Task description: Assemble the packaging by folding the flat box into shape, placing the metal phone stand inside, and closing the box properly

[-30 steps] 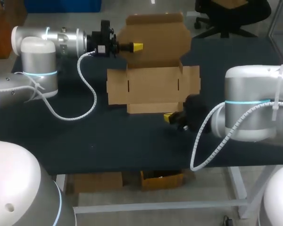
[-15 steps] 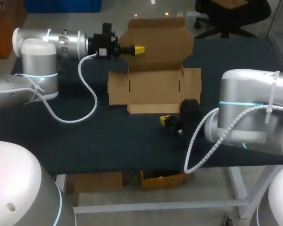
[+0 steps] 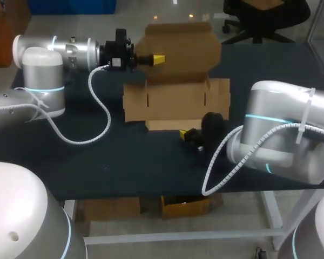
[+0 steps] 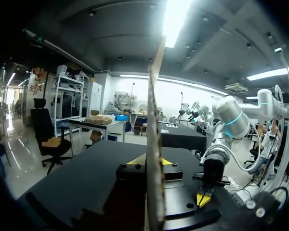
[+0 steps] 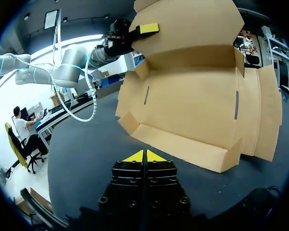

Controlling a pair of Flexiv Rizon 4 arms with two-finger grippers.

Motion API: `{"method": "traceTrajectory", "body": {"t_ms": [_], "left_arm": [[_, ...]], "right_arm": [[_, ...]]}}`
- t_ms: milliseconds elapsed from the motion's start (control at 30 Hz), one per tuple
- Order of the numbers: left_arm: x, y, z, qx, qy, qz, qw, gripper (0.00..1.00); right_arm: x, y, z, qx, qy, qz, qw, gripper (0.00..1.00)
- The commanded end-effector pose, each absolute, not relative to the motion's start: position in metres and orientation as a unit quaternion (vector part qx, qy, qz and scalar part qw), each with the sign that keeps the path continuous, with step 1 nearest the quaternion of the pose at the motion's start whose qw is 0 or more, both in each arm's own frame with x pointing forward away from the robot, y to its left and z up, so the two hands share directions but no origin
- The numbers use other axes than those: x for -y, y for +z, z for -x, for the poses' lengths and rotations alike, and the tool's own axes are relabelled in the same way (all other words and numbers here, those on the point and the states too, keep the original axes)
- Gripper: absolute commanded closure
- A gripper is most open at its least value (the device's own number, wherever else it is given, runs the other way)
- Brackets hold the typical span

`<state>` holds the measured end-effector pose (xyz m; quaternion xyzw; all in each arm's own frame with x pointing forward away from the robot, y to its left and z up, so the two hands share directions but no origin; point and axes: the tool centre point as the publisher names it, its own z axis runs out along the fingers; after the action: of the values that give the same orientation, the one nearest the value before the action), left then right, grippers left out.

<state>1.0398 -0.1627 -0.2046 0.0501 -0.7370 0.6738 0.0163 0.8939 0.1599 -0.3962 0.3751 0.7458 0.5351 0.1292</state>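
Our left gripper pinches the box's lid upright, probably so the tray on the table stays accessible. Our right gripper, fingers together and empty, sits just before the front wall.

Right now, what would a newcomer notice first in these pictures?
The cardboard box lies half unfolded mid-table, its lid flap raised. The left arm pinches that flap's side edge in its jaws; the right arm holds its jaws closed and empty, pointing at the box's near edge.
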Motion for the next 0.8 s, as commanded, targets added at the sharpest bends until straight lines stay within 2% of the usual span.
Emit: {"method": "traceTrajectory", "body": {"t_ms": [33,433,800], "left_arm": [[0.161,-0.209,-1.040,0.735,0.676,-0.050,0.018,1.00],[0.161,-0.209,-1.040,0.735,0.676,-0.050,0.018,1.00],[0.161,-0.209,-1.040,0.735,0.676,-0.050,0.018,1.00]], "right_arm": [[-0.166,-0.400,-0.892,-0.723,0.546,-0.389,0.169,1.00],[-0.166,-0.400,-0.892,-0.723,0.546,-0.389,0.169,1.00],[-0.166,-0.413,-0.927,-0.719,0.568,-0.375,0.138,1.00]]}}
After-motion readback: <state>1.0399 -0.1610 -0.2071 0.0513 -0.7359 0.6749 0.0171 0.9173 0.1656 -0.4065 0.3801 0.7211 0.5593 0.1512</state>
